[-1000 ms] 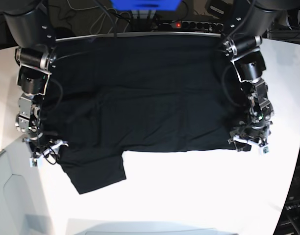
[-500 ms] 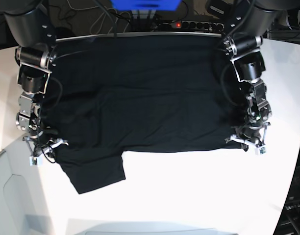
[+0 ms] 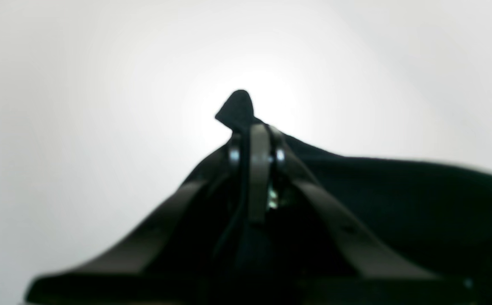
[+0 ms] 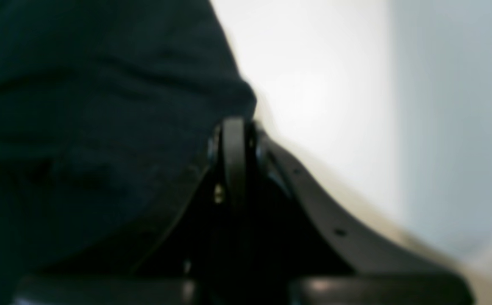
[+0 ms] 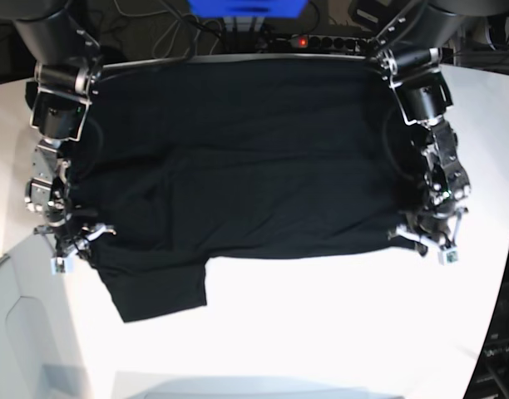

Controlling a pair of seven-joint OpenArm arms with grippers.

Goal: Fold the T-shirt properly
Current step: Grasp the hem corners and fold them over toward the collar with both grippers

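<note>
The black T-shirt point(image 5: 238, 166) lies spread across the far half of the white table point(image 5: 321, 332), with a sleeve flap point(image 5: 159, 291) hanging toward the near side at the left. No print shows. My left gripper point(image 5: 422, 243) sits at the shirt's near right corner. In the left wrist view that gripper point(image 3: 256, 129) is shut, with a cloth tip point(image 3: 237, 106) poking out past the fingers. My right gripper point(image 5: 78, 246) is at the shirt's near left edge. In the right wrist view this gripper point(image 4: 233, 125) is shut at the edge of the dark cloth point(image 4: 80, 84).
A power strip point(image 5: 321, 40) with a red light and loose cables run behind the table's far edge, beside a blue object point(image 5: 246, 7). The table's curved left edge borders a grey surface point(image 5: 22, 332). Bare white tabletop lies in front of the shirt.
Both grippers went from open to shut on the shirt's near corners. The near left flap has shifted slightly left and up.
</note>
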